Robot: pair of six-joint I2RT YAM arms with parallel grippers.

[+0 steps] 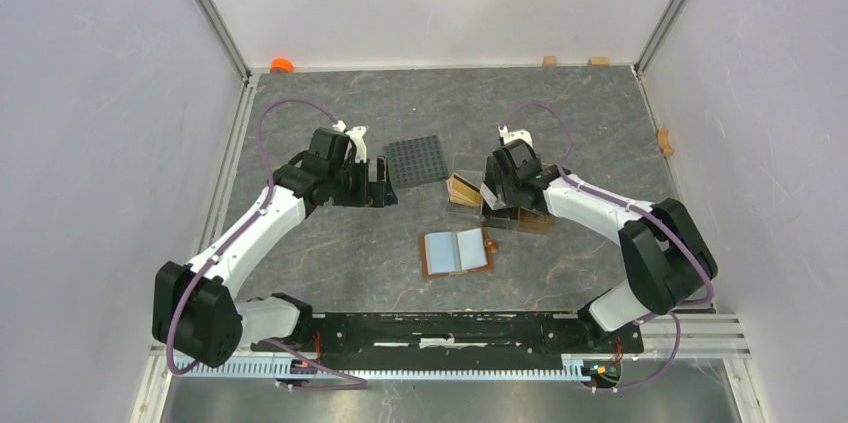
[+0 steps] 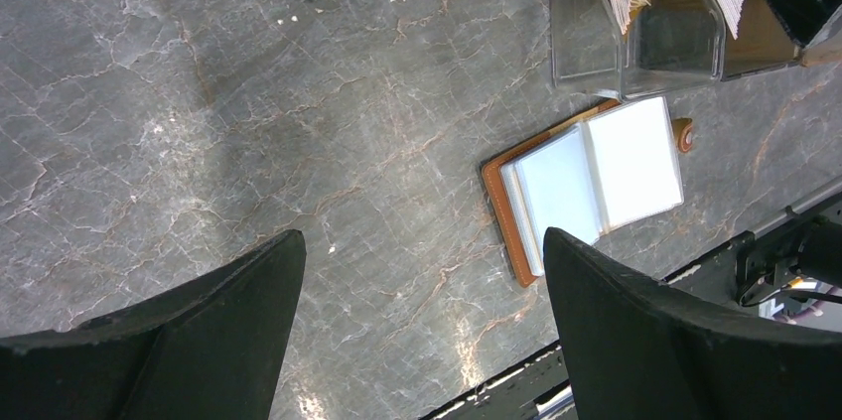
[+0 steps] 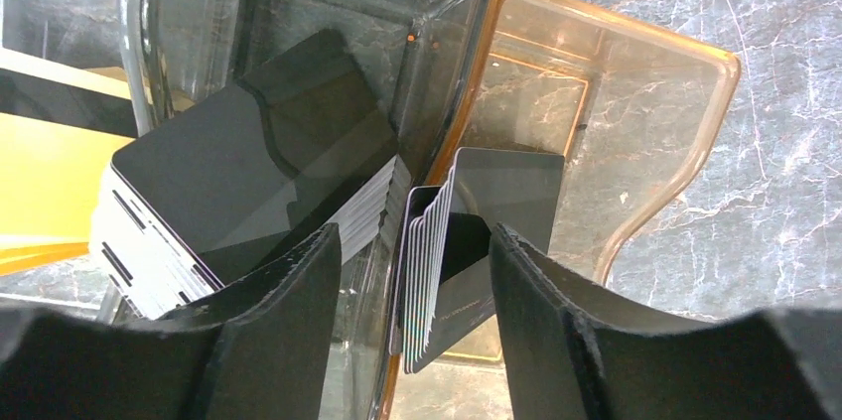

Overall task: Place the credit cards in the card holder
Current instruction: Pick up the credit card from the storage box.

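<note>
The card holder (image 1: 457,252) lies open on the table between the arms, brown leather with pale clear sleeves; the left wrist view shows it (image 2: 596,177) to the right of my open left gripper (image 2: 422,236), which hangs over bare table. That gripper (image 1: 380,188) sits left of the studded plate. My right gripper (image 1: 500,205) reaches down into the compartment stand. Its jaws (image 3: 415,231) straddle an upright stack of credit cards (image 3: 429,261) in the amber compartment (image 3: 635,92), with a gap on each side. A second stack with a black card on top (image 3: 248,172) leans in the clear compartment.
A dark grey studded plate (image 1: 416,159) lies to the left of the stand. Yellowish cards (image 3: 50,182) stand at the left of the right wrist view. An orange object (image 1: 281,65) and small wooden blocks (image 1: 549,60) sit at the far edge. White walls enclose the table.
</note>
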